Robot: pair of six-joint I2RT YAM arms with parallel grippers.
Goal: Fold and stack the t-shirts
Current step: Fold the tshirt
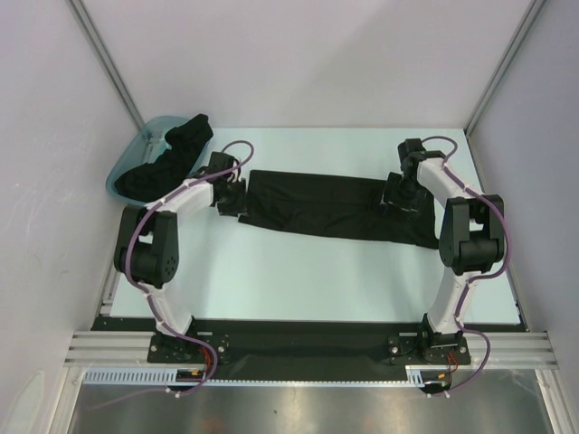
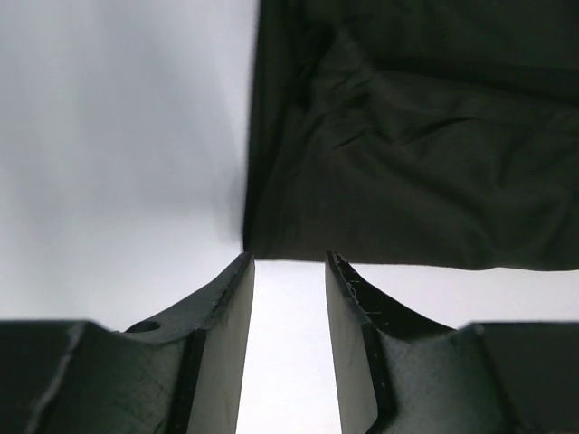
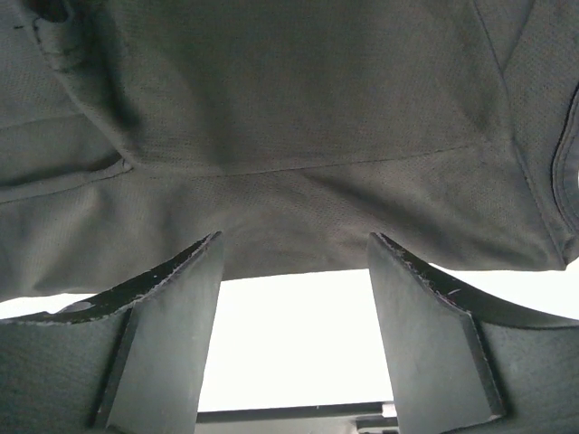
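One black t-shirt out on the one worktop. One teal tub; one black shirt heap inside, separate shirts not countable. Two arms: left arm, right arm. Two end effectors: left end effector, right end effector.

Bright, even light, a bit washed out

White table nearly blows out in both wrist views, the black t-shirt loses fold detail, the left wrist view is soft, and shadows are faint.

T-shirt edges off-frame, wrist cams
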